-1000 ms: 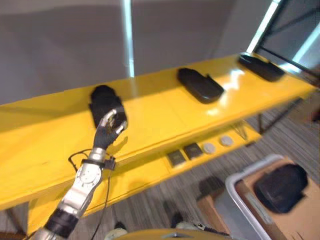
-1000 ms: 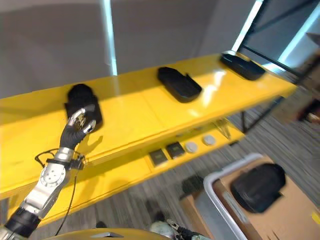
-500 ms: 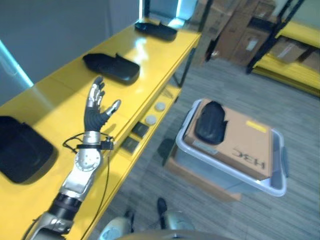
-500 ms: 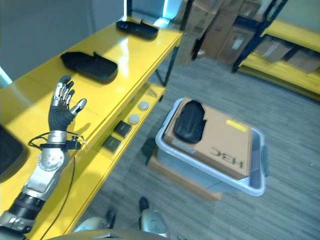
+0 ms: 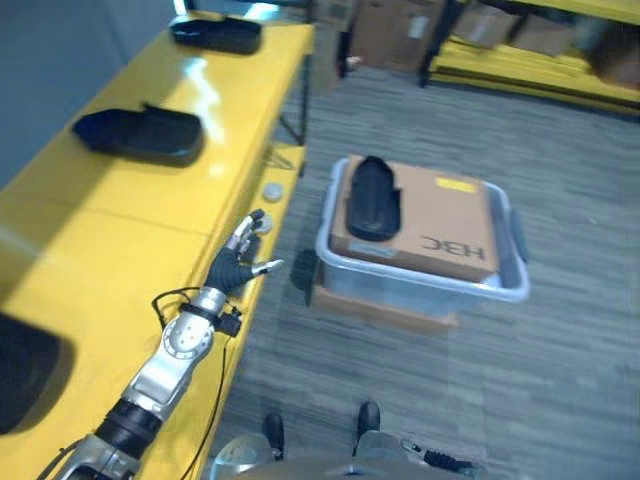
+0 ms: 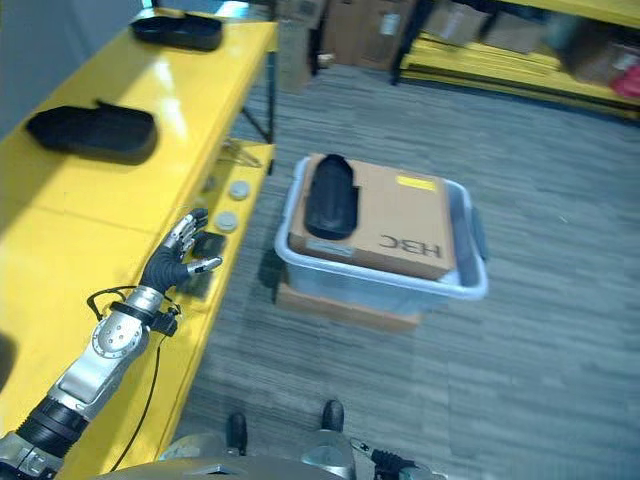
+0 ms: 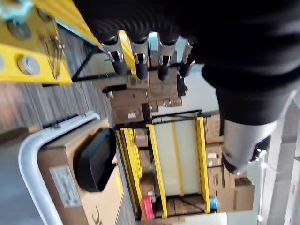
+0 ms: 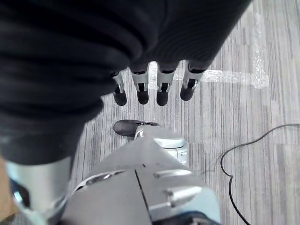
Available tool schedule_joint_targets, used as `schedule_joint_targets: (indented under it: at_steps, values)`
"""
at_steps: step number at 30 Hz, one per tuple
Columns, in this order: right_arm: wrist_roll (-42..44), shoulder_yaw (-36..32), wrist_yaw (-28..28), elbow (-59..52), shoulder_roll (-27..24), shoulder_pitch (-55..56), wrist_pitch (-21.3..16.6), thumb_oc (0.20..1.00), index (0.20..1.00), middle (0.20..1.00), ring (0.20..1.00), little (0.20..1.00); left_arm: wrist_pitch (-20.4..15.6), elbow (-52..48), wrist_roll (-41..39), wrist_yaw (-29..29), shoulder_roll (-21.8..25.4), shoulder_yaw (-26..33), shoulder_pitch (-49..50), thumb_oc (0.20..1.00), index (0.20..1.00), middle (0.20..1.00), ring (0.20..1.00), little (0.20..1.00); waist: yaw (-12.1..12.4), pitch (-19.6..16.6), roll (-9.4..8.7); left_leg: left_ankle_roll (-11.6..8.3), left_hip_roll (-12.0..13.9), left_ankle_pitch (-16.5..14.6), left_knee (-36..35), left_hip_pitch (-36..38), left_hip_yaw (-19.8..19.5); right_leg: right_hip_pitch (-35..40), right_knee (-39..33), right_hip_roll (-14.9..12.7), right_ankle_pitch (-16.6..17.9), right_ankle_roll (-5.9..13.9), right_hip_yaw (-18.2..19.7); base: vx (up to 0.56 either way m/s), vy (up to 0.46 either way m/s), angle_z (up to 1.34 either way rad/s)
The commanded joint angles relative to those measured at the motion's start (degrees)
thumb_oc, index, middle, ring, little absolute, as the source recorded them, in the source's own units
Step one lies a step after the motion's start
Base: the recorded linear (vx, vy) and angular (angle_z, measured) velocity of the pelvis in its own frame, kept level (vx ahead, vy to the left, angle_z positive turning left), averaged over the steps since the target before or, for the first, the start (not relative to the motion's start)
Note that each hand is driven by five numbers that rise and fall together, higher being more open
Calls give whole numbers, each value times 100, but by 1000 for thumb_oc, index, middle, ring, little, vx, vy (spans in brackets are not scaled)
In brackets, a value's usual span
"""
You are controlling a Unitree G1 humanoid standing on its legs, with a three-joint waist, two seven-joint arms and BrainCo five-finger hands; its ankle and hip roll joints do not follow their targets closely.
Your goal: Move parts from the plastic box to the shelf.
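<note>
Reaching out over the yellow shelf (image 5: pixel 90 250), the left hand (image 5: pixel 238 264) is spread and holds nothing. Behind it, a black part (image 5: pixel 22 370) is cut off by the frame edge; two more parts (image 5: pixel 140 135) lie well ahead of it. Off to its right, on a flat carton, sits the plastic box (image 5: pixel 420 290) with a cardboard carton (image 5: pixel 450 230) inside, one black part (image 5: pixel 372 197) on top. The right hand (image 8: pixel 154 89) hangs over the floor, fingers relaxed and empty. Stacked cartons (image 5: pixel 385 30) stand beyond.
</note>
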Motion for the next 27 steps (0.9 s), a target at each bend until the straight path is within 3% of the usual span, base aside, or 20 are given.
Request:
schedule_joint_targets:
  at_steps: [1,4,5,10,12,13,14,15,17,18,21,24,27]
  values:
    - [-134,167,35,162,-112,82,84,1000,1000,1000,1000,1000,19,196,-252,5,-236,-2,-405,1000,1000,1000,1000,1000,-65,19,224,35,398,-418,7,283,-18,-336,180,429,-204,-180,-59,104,-315,-29]
    - [-220,81,123,263,-211,126,82,1000,1000,1000,1000,1000,272,620,-233,254,-353,-114,-472,1000,1000,1000,1000,1000,-218,7,201,-44,572,-540,295,364,51,-307,241,554,-305,-309,-4,114,-303,-18]
    - [-358,95,172,243,-275,102,97,1000,1000,1000,1000,1000,212,949,-145,344,-388,-147,-493,1000,1000,1000,1000,1000,-254,34,160,-91,656,-515,776,254,50,-276,286,606,-354,-421,45,72,-240,-10]
    - [-571,186,385,141,-540,100,45,1000,1000,1000,1000,1000,476,2027,-296,447,-564,88,-518,1000,1000,1000,1000,1000,-187,243,102,-299,940,398,3141,-1204,-175,37,283,888,-549,-843,172,109,-270,-42]
    - [-567,175,375,145,-556,102,25,1000,1000,1000,1000,1000,496,2125,-294,444,-578,98,-518,1000,1000,1000,1000,1000,-192,242,117,-318,954,409,3164,-1300,-161,66,251,910,-547,-845,144,117,-59,-12]
    - [-470,96,330,175,-581,72,-30,1000,1000,1000,1000,1000,615,2503,-373,458,-631,131,-467,1000,1000,1000,1000,1000,-160,252,137,-341,894,368,2751,-1363,44,186,139,916,-557,-784,68,290,101,-11]
    - [-401,6,332,140,-589,52,3,1000,1000,1000,1000,1000,809,2791,-291,490,-679,176,-362,1000,1000,1000,1000,1000,-119,230,216,-349,760,389,1756,-1306,250,326,10,953,-586,-707,44,390,165,-25]
    - [-454,-26,333,83,-602,68,15,1000,1000,1000,1000,1000,936,2974,-123,541,-698,176,-304,1000,1000,1000,1000,1000,-88,228,273,-394,704,583,1005,-1253,304,414,-38,980,-602,-665,59,365,231,-14]
    - [-507,-9,370,28,-626,95,-16,1000,1000,1000,1000,1000,1000,3392,-141,558,-771,183,-250,1000,1000,1000,1000,1000,-52,233,351,-525,723,1066,286,-1260,288,534,-58,1047,-644,-657,71,235,164,-6]
    - [-552,36,382,46,-641,104,-144,1000,1000,1000,1000,1000,977,3775,-19,513,-840,224,-217,1000,1000,1000,1000,1000,-36,242,387,-623,781,1323,126,-1345,312,629,-64,1080,-702,-674,62,221,174,-11]
    - [-331,84,249,92,-650,26,-312,1000,1000,1000,1000,1000,955,4585,210,275,-1003,331,-87,1000,1000,1000,1000,1000,32,150,406,-590,706,1237,-78,-1363,535,787,-16,1035,-864,-651,5,225,252,1]
    - [-104,56,243,106,-600,-30,-541,1000,1000,1000,1000,1000,994,5024,297,225,-1114,405,96,1000,1000,1000,1000,1000,103,101,408,-390,541,976,-8,-1285,482,895,293,997,-1177,-627,98,163,220,-12]
    - [-390,153,85,6,-426,-136,-921,1000,1000,1000,1000,1000,977,5796,191,236,-1141,595,191,1000,1000,1000,1000,1000,212,68,426,-133,451,787,-108,-1063,510,641,1166,859,-1375,-533,-158,149,230,5]
